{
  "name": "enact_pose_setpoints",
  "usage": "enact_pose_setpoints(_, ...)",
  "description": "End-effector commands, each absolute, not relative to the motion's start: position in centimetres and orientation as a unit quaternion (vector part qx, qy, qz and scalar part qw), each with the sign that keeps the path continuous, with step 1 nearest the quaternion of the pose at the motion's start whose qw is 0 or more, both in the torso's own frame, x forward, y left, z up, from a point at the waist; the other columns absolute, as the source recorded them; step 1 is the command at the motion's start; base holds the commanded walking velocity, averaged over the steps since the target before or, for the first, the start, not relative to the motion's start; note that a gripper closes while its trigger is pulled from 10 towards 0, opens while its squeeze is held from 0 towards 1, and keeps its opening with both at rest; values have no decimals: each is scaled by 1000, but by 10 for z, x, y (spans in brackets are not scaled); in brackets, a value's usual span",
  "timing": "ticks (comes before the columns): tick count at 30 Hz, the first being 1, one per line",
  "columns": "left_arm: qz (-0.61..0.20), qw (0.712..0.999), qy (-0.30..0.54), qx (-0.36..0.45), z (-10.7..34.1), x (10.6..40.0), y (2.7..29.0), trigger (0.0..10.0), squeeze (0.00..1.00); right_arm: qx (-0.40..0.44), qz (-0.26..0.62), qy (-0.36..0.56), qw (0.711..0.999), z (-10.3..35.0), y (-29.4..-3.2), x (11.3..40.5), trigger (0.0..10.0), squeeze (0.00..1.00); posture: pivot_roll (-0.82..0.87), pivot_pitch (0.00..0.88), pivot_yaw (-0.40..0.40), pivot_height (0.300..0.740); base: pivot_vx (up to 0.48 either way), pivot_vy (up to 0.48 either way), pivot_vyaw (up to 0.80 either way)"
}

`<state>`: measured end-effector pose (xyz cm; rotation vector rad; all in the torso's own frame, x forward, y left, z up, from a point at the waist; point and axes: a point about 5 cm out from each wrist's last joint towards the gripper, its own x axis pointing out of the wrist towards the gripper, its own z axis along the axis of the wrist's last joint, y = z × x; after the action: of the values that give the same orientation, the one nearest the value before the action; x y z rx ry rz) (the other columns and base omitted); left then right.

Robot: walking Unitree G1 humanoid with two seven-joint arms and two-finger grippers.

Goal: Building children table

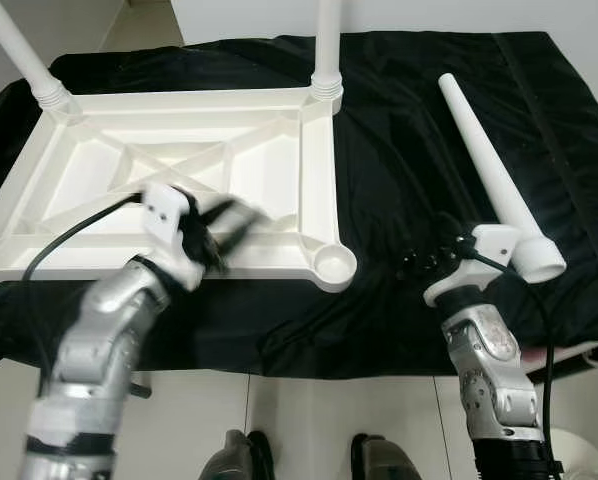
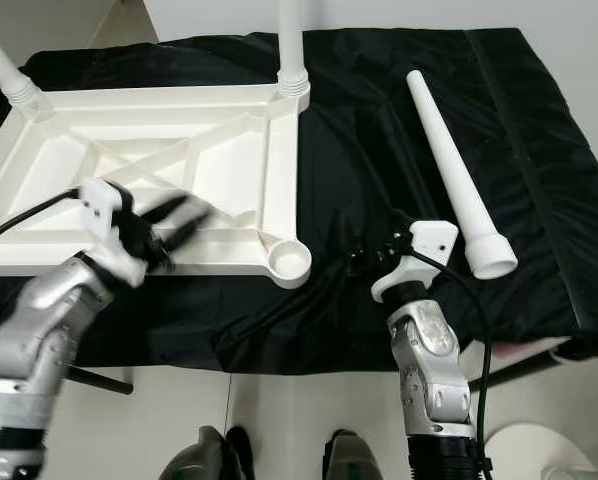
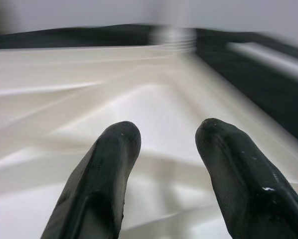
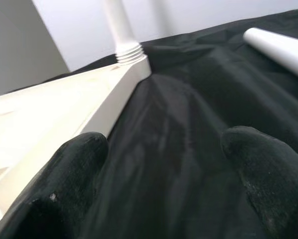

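The white tabletop [image 1: 179, 180] is laid upside down on the left part of the black cloth [image 1: 419, 150], its ribbed underside with crossed braces turned upward. Two white legs are seen screwed upright into its far corners: one at the far left corner [image 1: 24, 55] and one at the far right corner [image 1: 327, 45]. The near right corner socket [image 1: 335, 264] is seen empty and round. A loose leg [image 1: 494, 180] is laid on the cloth to the right of the tabletop, well apart from it, with its wide end toward the robot.

The left hand [image 1: 224, 232] is held over the near edge of the tabletop, blurred by motion; in the left wrist view its two black fingers [image 3: 101, 184] are seen spread apart above the ribs, with nothing between them. The right hand [image 1: 424, 262] is held low over the cloth between the empty socket and the wide end of the loose leg; its fingers [image 4: 64, 184] are seen apart in the right wrist view, with only cloth between them.

The cloth is draped over the bench, and light floor tiles [image 1: 309, 420] are seen below its near edge.
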<state>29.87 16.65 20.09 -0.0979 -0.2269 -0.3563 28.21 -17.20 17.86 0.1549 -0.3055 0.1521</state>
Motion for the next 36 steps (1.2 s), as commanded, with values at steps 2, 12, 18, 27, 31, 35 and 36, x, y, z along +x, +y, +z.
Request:
enact_pose_setpoints(2, -118, 984, -132, -28, 206, 288, 164, 10000, 0, 77, 51, -158, 983, 180, -171, 285, 10000, 0, -107, 163, 96, 740, 0, 0, 0)
enact_pose_setpoints(12, -16, 989, -112, -100, 195, 274, 172, 10000, 0, 83, 55, -165, 981, 186, -151, 295, 10000, 0, -66, 130, 79, 740, 0, 0, 0)
enact_pose_setpoints(18, -22, 992, -62, -105, 185, 263, 159, 10000, 0, 90, 56, -164, 981, 185, -145, 301, 10000, 0, -49, 120, 68, 740, 0, 0, 0)
enact_pose_setpoints(27, -207, 974, -70, -59, 188, 249, 103, 10000, 0, 53, 42, -151, 986, 186, -148, 312, 10000, 0, -63, 105, 27, 740, 0, 0, 0)
enact_pose_setpoints(31, -219, 972, -80, -40, 194, 256, 95, 10000, 0, 21, 13, -140, 990, 184, -158, 316, 10000, 0, -85, 103, 32, 740, 0, 0, 0)
enact_pose_setpoints(35, -223, 971, -87, -17, 199, 261, 94, 10000, 0, -3, -32, -141, 989, 185, -173, 316, 10000, 0, -104, 107, 44, 740, 0, 0, 0)
enact_pose_setpoints(36, -230, 969, -88, -5, 200, 263, 92, 10000, 0, -12, -63, -138, 988, 183, -184, 315, 10000, 0, -107, 107, 45, 740, 0, 0, 0)
